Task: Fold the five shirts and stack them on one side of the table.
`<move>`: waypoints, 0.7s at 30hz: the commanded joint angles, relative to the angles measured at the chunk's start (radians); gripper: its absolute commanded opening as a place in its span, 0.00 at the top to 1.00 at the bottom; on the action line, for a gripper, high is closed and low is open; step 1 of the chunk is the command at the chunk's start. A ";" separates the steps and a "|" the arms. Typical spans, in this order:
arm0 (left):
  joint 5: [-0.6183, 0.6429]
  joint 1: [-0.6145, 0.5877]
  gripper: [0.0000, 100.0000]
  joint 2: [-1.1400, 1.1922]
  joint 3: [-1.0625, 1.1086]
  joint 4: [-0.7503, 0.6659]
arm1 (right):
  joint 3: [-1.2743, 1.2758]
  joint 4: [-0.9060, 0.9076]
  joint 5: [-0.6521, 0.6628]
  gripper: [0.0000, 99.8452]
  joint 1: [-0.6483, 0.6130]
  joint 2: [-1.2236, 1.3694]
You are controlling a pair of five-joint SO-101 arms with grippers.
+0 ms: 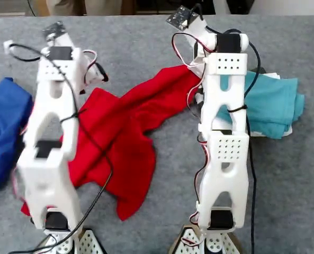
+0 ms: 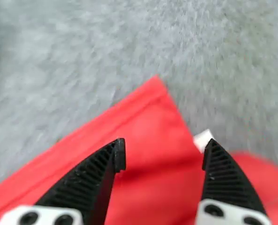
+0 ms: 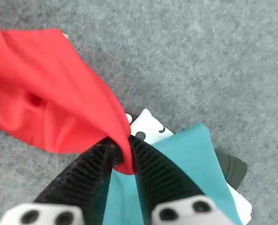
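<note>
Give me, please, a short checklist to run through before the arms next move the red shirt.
1. Right pincer shut on the red shirt: ok.
2. Left pincer gripping the shirt's corner: not ok, open over it.
3. Red shirt lying flat: not ok, bunched and twisted.
4. Teal shirt folded and set aside: ok.
5. Blue shirt clear of the red one: cannot tell, an arm hides the gap.

Looks like a robotics lab test bench, not a home: grey felt-covered worktop [image 1: 289,206], white printed left arm [image 1: 48,159] and right arm [image 1: 225,148], exposed servo wiring (loose black cable [image 1: 252,201] trailing).
</note>
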 commanded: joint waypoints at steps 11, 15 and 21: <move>0.133 0.009 0.75 0.817 -1.066 0.258 | -0.010 -0.011 0.011 1.00 -0.005 -0.005; 0.143 0.011 0.75 0.792 -1.014 0.284 | -0.010 -0.011 0.011 1.00 -0.005 -0.005; 0.135 0.017 0.81 0.742 -0.904 0.282 | -0.010 -0.012 0.011 1.00 -0.005 -0.005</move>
